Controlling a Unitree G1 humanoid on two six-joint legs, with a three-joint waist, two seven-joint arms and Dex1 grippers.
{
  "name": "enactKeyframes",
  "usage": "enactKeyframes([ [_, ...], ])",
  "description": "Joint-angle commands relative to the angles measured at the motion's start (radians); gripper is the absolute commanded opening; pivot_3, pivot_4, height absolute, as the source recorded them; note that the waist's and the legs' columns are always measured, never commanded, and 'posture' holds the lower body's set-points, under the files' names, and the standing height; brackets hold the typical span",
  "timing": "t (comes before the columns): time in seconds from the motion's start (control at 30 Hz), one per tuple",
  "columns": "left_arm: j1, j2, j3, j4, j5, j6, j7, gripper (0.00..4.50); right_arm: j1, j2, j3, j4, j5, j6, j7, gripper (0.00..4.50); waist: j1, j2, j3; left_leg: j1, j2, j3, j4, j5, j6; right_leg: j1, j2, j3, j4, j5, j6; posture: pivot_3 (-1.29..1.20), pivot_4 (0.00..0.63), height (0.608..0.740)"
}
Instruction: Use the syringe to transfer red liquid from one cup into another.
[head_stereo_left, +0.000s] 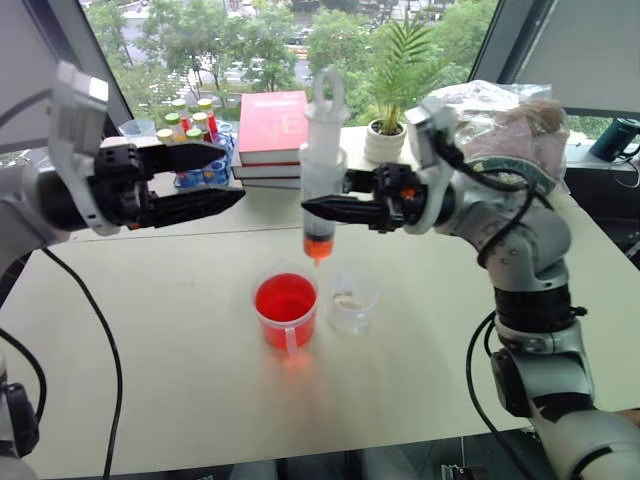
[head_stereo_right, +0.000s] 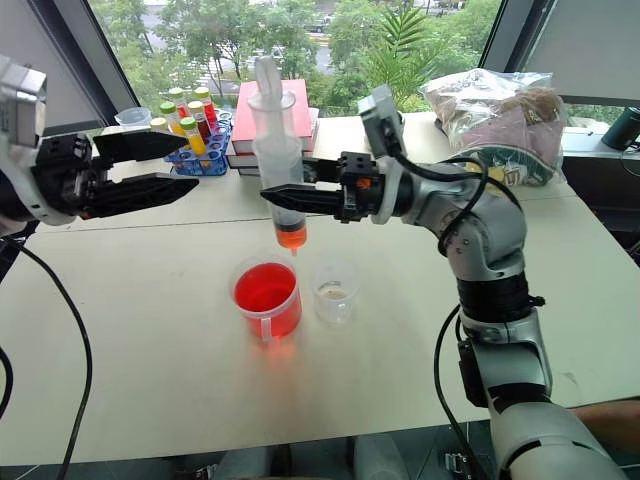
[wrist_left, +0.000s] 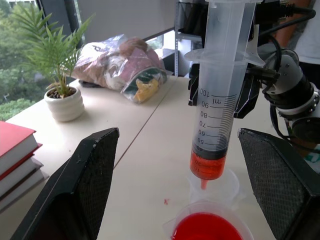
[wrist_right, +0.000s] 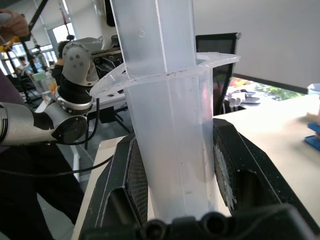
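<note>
Left wrist view: syringe (wrist_left: 220, 95) scale reads 100 ml downward.

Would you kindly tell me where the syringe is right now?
The syringe hangs upright mid-scene in the right tool, its tip just above the red cup, with the small clear cup to the right.

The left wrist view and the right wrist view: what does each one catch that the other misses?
Left wrist: red liquid in the syringe, both cups, the red cup and the small clear cup, a potted palm.
Right wrist: the right fingers clamped on the barrel, a person's hand.
Both: the syringe, held upright, and the pale table.
</note>
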Motion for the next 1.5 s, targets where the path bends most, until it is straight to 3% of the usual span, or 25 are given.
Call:
enactKeyframes([
  [0.03,-0.067,-0.041,-0.028,0.017,-0.001,-0.017,0.02,3.91,0.042,-0.031,-0.032,-0.049,0.018,0.004,-0.021,1.44,0.0,0.0,0.0,0.0,0.0,0.0,0.0,0.0,0.0,0.0,0.0,0.0,0.0,0.0,0.0,0.0,0.15,0.74],
  [0.3,-0.201,-0.176,-0.144,0.084,0.06,-0.04,0.017,3.91,0.159,-0.047,-0.007,-0.049,-0.036,-0.054,-0.051,1.44,-0.005,0.0,0.0,0.0,0.0,0.0,0.0,0.0,0.0,0.0,0.001,0.0,0.001,0.0,0.0,0.0,0.15,0.74],
  [0.6,-0.295,-0.288,-0.217,0.187,0.16,-0.095,-0.022,3.91,0.187,-0.05,-0.008,-0.067,-0.04,-0.071,-0.068,1.44,0.0,0.0,0.0,0.0,0.0,0.0,0.001,0.0,0.0,0.0,0.003,0.0,0.0,0.001,0.001,0.0,0.15,0.74],
  [1.27,-0.355,-0.466,-0.316,0.318,0.344,-0.221,-0.114,3.91,0.213,-0.059,-0.013,-0.121,-0.018,-0.048,-0.106,1.44,0.006,0.0,0.0,0.0,0.0,0.0,0.001,0.0,0.0,0.0,0.004,0.001,0.0,0.001,0.002,0.0,0.15,0.74],
  [1.43,-0.361,-0.491,-0.336,0.319,0.352,-0.217,-0.152,2.34,0.222,-0.062,-0.016,-0.133,-0.013,-0.043,-0.116,1.44,0.006,0.0,0.0,0.0,0.0,0.0,0.001,0.0,0.001,0.0,0.004,0.001,0.0,0.001,0.002,0.0,0.15,0.74],
  [1.5,-0.357,-0.493,-0.34,0.309,0.347,-0.205,-0.171,1.25,0.223,-0.064,-0.018,-0.135,-0.012,-0.042,-0.119,1.44,0.006,0.0,0.0,0.0,0.0,0.0,0.002,0.0,0.001,0.0,0.004,0.001,0.0,0.001,0.003,0.0,0.15,0.74],
])
